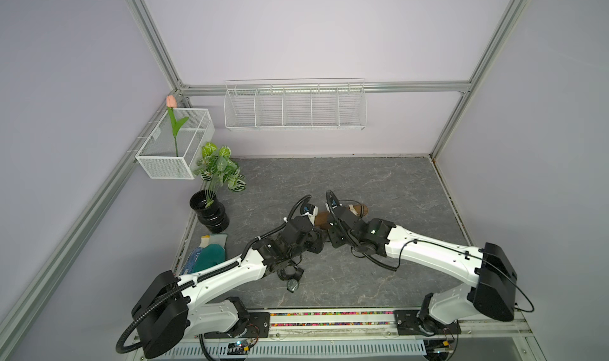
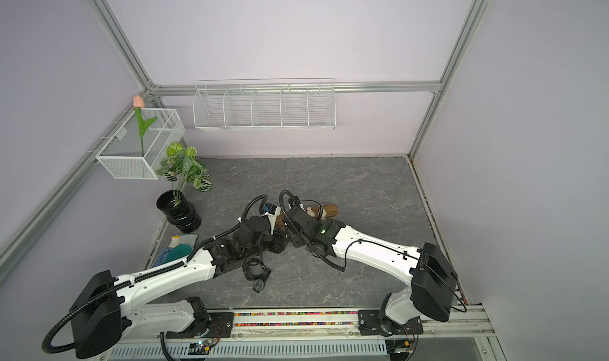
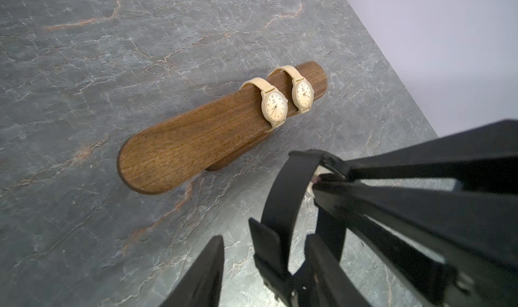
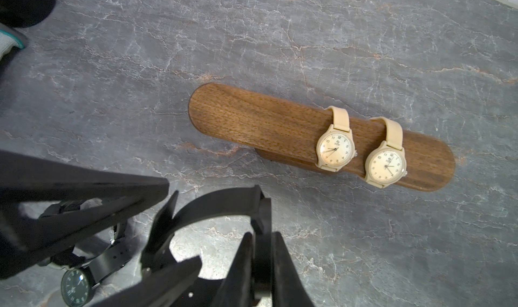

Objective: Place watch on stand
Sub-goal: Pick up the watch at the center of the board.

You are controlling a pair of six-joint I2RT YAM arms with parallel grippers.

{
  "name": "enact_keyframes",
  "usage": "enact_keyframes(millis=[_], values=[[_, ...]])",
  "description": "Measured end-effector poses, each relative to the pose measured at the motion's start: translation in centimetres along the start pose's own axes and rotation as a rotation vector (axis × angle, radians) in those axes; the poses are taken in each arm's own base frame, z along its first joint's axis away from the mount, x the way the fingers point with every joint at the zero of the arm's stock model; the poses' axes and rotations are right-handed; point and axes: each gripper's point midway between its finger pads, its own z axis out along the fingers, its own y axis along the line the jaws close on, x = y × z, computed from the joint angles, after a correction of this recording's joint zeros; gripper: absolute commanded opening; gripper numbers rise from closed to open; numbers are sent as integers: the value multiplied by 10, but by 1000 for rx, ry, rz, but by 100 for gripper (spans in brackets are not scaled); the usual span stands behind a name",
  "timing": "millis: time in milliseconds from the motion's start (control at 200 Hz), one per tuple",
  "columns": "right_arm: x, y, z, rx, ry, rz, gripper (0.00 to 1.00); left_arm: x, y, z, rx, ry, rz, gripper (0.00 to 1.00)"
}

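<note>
Just short of the bare end of the stand (image 3: 196, 140), the black watch (image 3: 283, 204) hangs above the desk (image 3: 84, 67), its strap pinched in the right claw (image 4: 262, 235); the left claw (image 3: 265, 237) straddles it, jaws apart. Two beige watches (image 4: 335, 148) already sit mounted; sliding this one on remains.

The left arm (image 1: 237, 275) and right arm (image 1: 428, 252) have white shells, black joint housings, ribbed black conduit (image 1: 128, 328), thin black cables (image 1: 382, 264), and a black wedge-fingered left gripper (image 3: 265, 237) and right gripper (image 4: 262, 235).

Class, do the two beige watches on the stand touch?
Apart: the right wrist view shows a strip of stand between the inner watch and end watch.
</note>
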Motion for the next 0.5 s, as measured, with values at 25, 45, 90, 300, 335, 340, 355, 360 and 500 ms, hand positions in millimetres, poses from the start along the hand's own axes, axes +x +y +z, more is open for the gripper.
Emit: enact_keyframes(millis=[25,45,90,300,335,340,355,360,500], values=[[0,0,0,0,0,0,16,0,0,1,-2,2,4,41],[0,0,0,0,0,0,16,1,1,1,-6,5,4,38],[0,0,0,0,0,0,17,0,1,2,-11,6,9,32],[0,-1,0,6,0,-3,21,-3,4,3,-38,5,13,2],[0,-1,0,8,-1,-3,23,-4,5,4,-45,5,17,0],[0,-1,0,8,-1,-3,23,-3,5,4,-45,7,21,0],[0,-2,0,9,-1,-6,23,-4,5,4,-48,7,23,0],[0,-1,0,8,-1,-6,23,-4,5,4,-48,7,21,0],[1,1,0,-11,4,-16,28,-4,12,7,-92,8,22,0]])
